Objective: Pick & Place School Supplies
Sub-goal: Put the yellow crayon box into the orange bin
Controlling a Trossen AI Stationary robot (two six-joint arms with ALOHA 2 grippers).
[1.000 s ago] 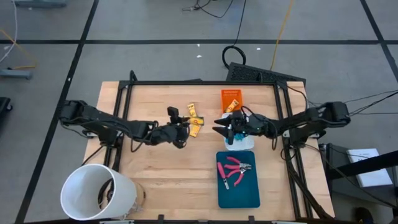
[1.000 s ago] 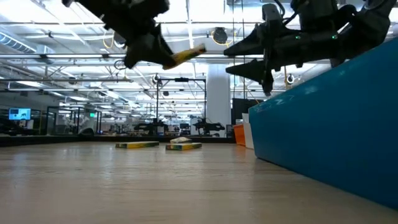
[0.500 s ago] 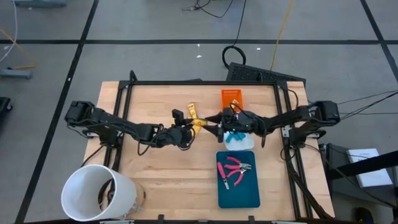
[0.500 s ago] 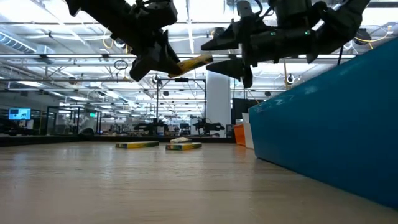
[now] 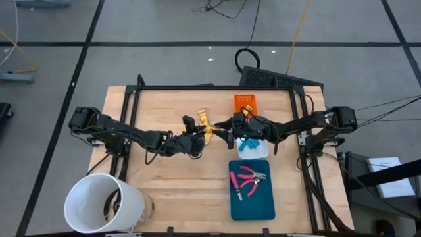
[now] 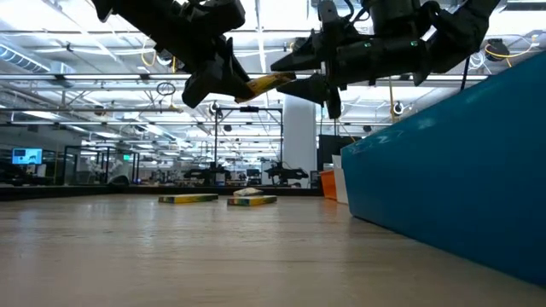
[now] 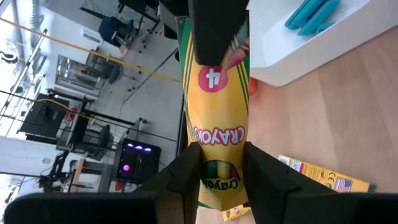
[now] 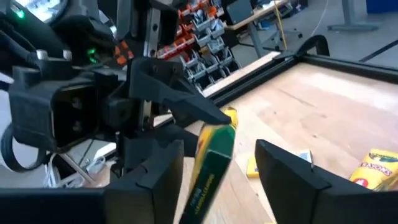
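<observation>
A handover is going on in mid-air above the middle of the desk (image 5: 164,178). The left gripper (image 5: 197,139) holds a small yellow crayon box (image 7: 214,118) by one end, its fingers (image 7: 186,168) closed on it; the box juts toward the right arm, well clear of the wood. The right gripper (image 5: 227,126) has its fingers (image 8: 280,168) spread to either side of the box's free end, and I can't see them pressing on it yet. That puts the box just beside the white tray (image 5: 263,153), on the side away from the right arm's base.

The white tray carries some light-blue pieces (image 5: 248,145). Against it on one side sits the teal tray (image 5: 253,204) with the pink-handled tools (image 5: 248,179); on the opposite side is the orange tray (image 5: 244,102). Two more yellow crayon boxes (image 6: 213,199) lie flat on the desk near the orange tray. The big white bucket (image 5: 99,204) stands at a desk corner, far from the white tray and out of play.

My read is that the step in hand is passing the box from left to right. Next, the right fingers need to close squarely on the free end and take a firm hold before the left fingers let go, or the box drops. Presumably the right arm then carries it to one of the trays.
</observation>
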